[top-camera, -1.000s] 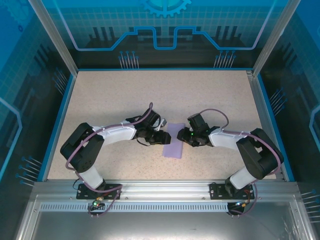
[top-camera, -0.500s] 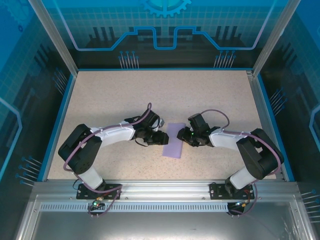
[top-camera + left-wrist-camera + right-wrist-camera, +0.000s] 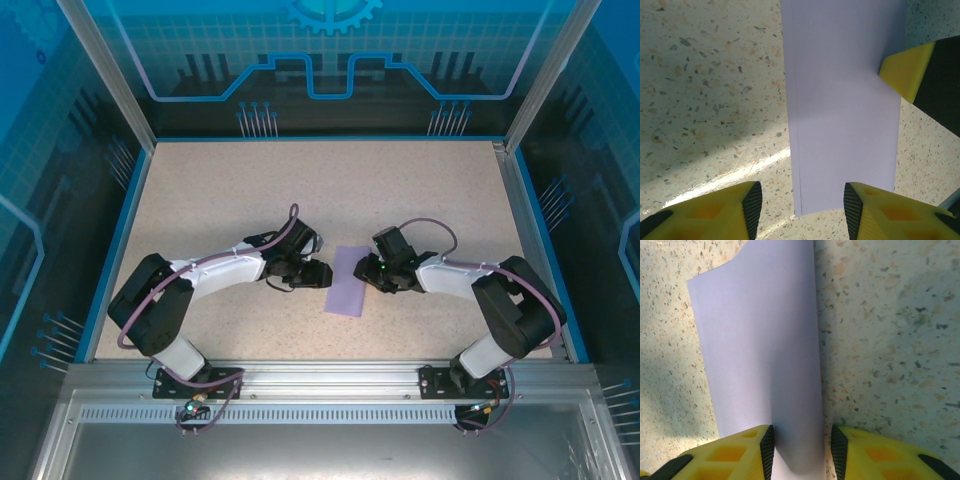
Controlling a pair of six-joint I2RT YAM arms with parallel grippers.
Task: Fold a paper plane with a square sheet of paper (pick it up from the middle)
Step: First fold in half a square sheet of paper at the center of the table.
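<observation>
The square sheet of paper [image 3: 348, 281] is lavender and lies on the table folded into a narrow rectangle. My left gripper [image 3: 320, 272] sits low at its left side. In the left wrist view the sheet [image 3: 845, 100] runs up from between my open left gripper [image 3: 802, 205], and a layered edge shows along its left side. My right gripper [image 3: 372, 270] is at the sheet's right side. It [image 3: 802, 450] stands open over the paper [image 3: 755, 340], straddling the strip along the right long edge. One right fingertip [image 3: 907, 70] touches the paper's edge. The paper plane is not finished yet.
The speckled beige table [image 3: 250, 200] is bounded by a blue rim [image 3: 118, 230] and dark enclosure walls. An aluminium rail [image 3: 320, 372] with both arm bases runs along the near edge. Bare tabletop lies behind and to both sides of the paper.
The left arm's elbow has swung out to the left and lower, while its gripper stays at the paper's left side. The right gripper and the paper have hardly moved.
</observation>
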